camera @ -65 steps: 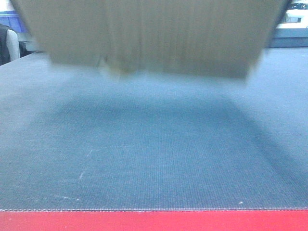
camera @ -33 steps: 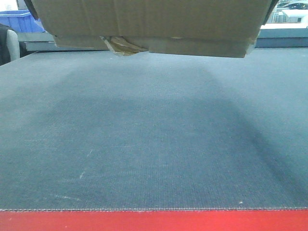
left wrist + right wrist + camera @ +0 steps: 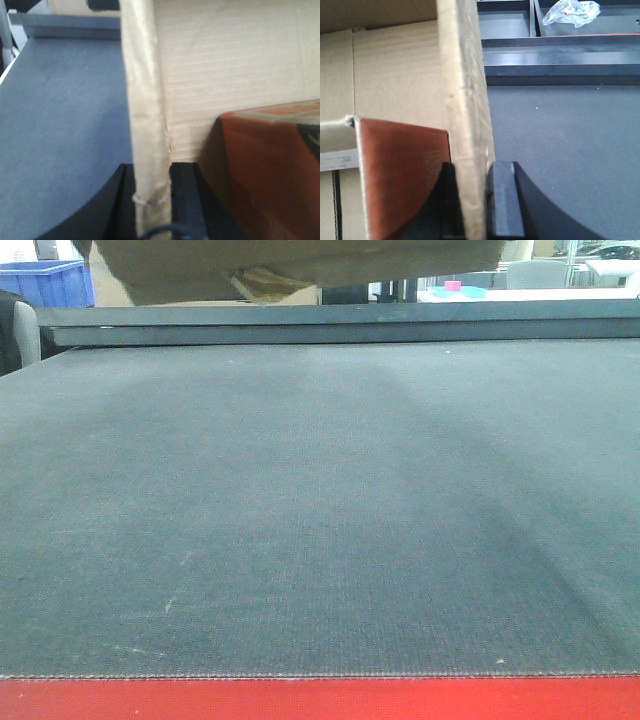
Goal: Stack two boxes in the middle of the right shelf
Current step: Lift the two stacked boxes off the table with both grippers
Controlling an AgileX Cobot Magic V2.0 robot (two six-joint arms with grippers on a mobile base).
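Box (image 3: 300, 258) above grey deck (image 3: 320, 520) | left gripper (image 3: 150, 200) clamps its wall | right gripper (image 3: 472, 200) likewise

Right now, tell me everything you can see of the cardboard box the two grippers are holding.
The cardboard box is plain tan corrugated board, hanging clear above the dark grey deck. The front view shows only its underside, with a crumpled tape scrap dangling. The left gripper and right gripper each pinch one side wall, one finger inside and one outside. Both wrist views look into the box, where a reddish-brown item sits near the wall.
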